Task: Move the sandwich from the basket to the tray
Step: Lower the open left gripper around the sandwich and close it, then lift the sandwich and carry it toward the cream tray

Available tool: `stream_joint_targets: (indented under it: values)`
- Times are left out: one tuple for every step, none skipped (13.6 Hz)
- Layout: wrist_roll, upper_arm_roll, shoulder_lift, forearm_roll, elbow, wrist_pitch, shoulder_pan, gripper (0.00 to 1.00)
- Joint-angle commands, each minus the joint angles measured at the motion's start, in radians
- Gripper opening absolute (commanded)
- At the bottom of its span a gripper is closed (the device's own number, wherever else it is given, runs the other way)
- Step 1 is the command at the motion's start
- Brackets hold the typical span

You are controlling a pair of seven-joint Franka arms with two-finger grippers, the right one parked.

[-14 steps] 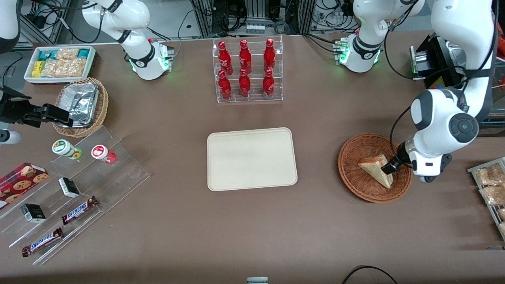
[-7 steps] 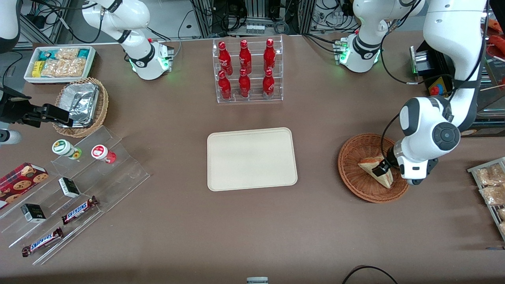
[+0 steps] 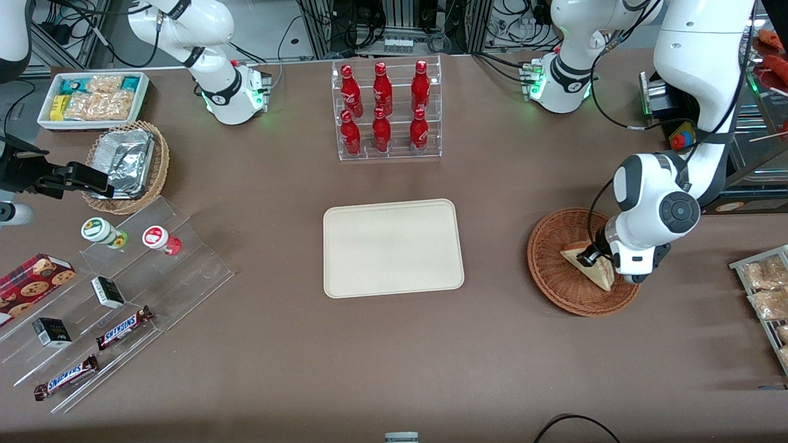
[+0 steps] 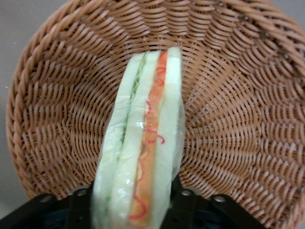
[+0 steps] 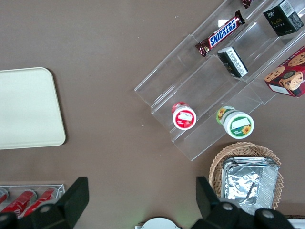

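Toward the working arm's end of the tabletop: round, shallow, reddish-brown woven wicker basket [image 3: 557,277], w/ a small triangular sandwich [image 3: 591,266] of pale bread in clear wrap lying inside, on the side of the bowl nearest the arm's wrist.
- Sandwich, wrist view [image 4: 143,143]: stands on edge, filling edge up; green layer along one seam, orange-red layer along the other; wicker weave [image 4: 228,95] all round it.
- Left arm's gripper [image 3: 596,258]: down in the basket, directly at the sandwich. Black fingers [image 4: 78,207] sit one each side of the wedge, wrap pressed between them, i.e. clamped on the sandwich. Sandwich not lifted clear; approx. at basket-floor level in the front view.
- Flat cream-beige rectangular tray [image 3: 393,247], rounded corners, low rim: mid-tabletop, well apart from the basket, nothing on it.
- Clear acrylic rack of six red bottles [image 3: 385,111]: farther from the front camera than the tray, near the tabletop's edge by the arm bases.
- Toward the parked arm's end: lighter tan wicker basket w/ crumpled foil [image 3: 126,163]; white box of snack packets [image 3: 92,98] at the corner; stepped clear display w/ choc. bars [image 3: 120,329].
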Motion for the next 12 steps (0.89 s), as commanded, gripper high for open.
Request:
stream_joint_targets:
  values:
    - [-0.001,-0.002,-0.038,0.015,0.075,-0.138,-0.008,0.00]
    - [0.001,-0.002,-0.036,0.025,0.112,-0.182,-0.021,0.00]
    - [0.002,-0.002,-0.035,0.033,0.145,-0.219,-0.040,0.00]
    - [0.005,-0.004,-0.032,0.033,0.167,-0.236,-0.055,0.00]
    - [0.040,-0.002,-0.030,0.033,0.178,-0.241,-0.089,0.00]
    - [0.076,-0.002,-0.030,0.033,0.184,-0.241,-0.112,0.00]
    - [0.087,-0.004,-0.027,0.033,0.193,-0.237,-0.136,0.00]
    - [0.087,-0.002,-0.015,0.033,0.213,-0.237,-0.175,0.00]
    - [0.087,-0.002,-0.002,0.033,0.236,-0.238,-0.204,0.00]
    - [0.088,-0.002,0.002,0.032,0.248,-0.238,-0.230,0.00]
    - [0.088,-0.004,0.011,0.030,0.265,-0.238,-0.247,0.00]
    - [0.091,-0.008,0.036,0.030,0.293,-0.238,-0.276,0.00]
